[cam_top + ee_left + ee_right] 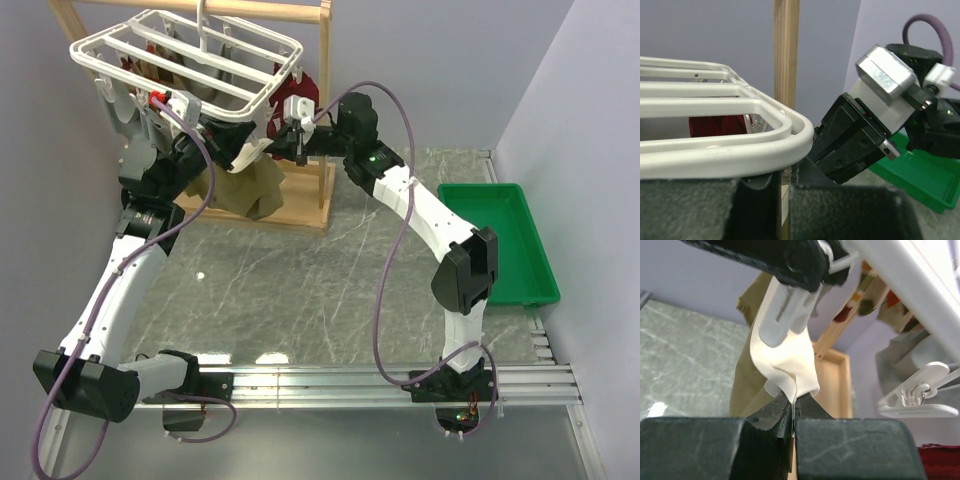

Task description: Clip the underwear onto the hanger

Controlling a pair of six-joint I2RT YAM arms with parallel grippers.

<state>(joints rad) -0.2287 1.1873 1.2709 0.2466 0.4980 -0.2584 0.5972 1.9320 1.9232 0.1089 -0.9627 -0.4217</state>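
Some underwear (746, 375) behind a white clip (785, 360)

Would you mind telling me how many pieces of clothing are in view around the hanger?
4: the tan underwear at the front, a grey garment on the left, a dark red garment on the right, a patterned cloth farther back. Others may be hidden.

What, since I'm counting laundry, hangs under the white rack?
Tan underwear, a grey garment, a dark red garment and a clip hang there. The left arm hides whatever is behind it.
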